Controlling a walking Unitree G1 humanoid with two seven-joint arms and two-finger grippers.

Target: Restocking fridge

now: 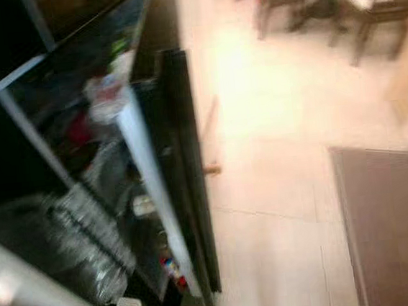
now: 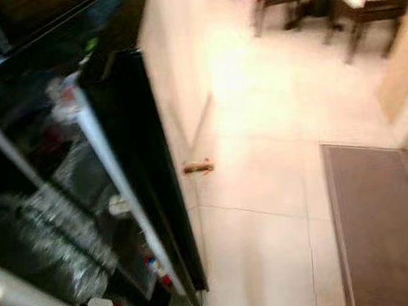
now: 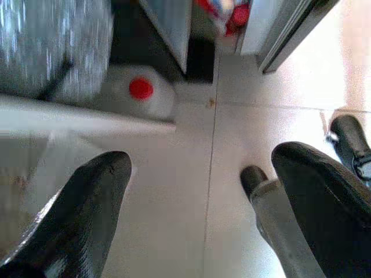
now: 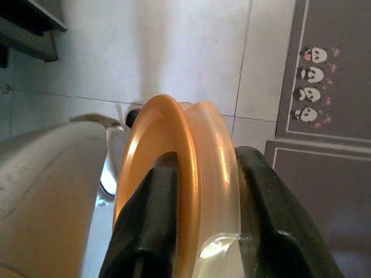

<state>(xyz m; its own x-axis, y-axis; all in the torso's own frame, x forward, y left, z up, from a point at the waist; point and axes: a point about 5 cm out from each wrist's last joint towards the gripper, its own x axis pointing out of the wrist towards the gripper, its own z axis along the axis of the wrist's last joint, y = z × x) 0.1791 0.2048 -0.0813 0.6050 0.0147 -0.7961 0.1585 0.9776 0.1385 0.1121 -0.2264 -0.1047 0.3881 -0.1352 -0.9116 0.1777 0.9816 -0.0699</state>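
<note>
Orange-lidded clear container sits clamped edge-on in the right claw, hanging low over the tiled floor beside a panda mat. Left claw points downward, fingers spread wide, near the open fridge door.

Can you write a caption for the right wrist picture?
Right hand shut on an orange lid, above tile floor and panda mat.

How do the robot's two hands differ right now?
The left tool is open and holds nothing, its fingers spread above the floor tiles. The right tool is shut on an orange-lidded container, fingers pressed against both its sides. Both have two black fingers and hang over pale tiled floor.
</note>
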